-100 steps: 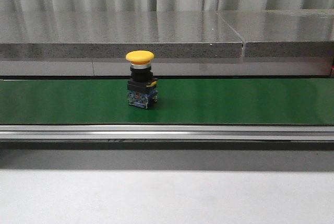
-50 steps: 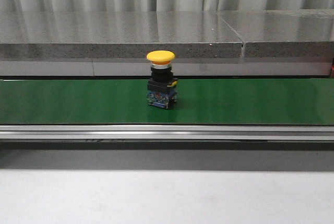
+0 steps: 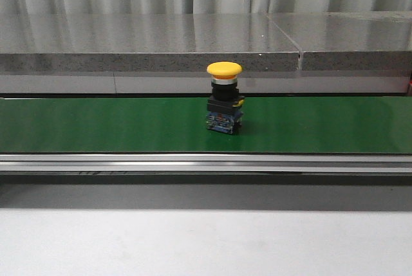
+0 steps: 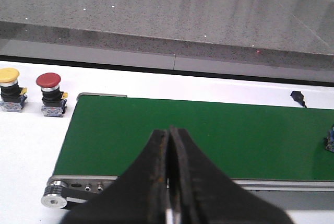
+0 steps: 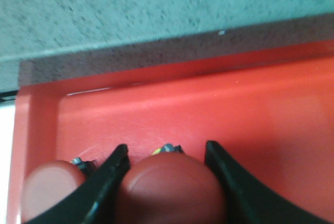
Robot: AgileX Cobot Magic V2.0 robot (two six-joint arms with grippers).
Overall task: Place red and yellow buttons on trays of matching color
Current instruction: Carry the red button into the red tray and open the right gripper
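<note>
- Two fingers of the right gripper (image 5: pixel 164 182) stand apart on either side of a red button (image 5: pixel 172 190)'s domed cap and hold it between them.
- That red button is held over the red tray (image 5: pixel 209 98), near one of the tray's walls, with a second red button (image 5: pixel 52 192) just beside it, on the outer side of one finger.
- Beyond the red tray's far rim lies a speckled grey stone slab (image 5: pixel 156 4).
- The left gripper (image 4: pixel 168 182) has its two dark fingers pressed together with nothing between them, and it hangs above the near edge of the green conveyor belt (image 4: pixel 209 140).
- Off the end of the belt, on the white table (image 4: pixel 31 140), a spare red button (image 4: pixel 49 94) and a spare yellow button (image 4: pixel 10 89) stand upright side by side, the red one nearer the belt.
- In the front view a yellow button (image 3: pixel 224 97) stands upright on the belt, a little right of the belt's middle, apart from both grippers.
</note>
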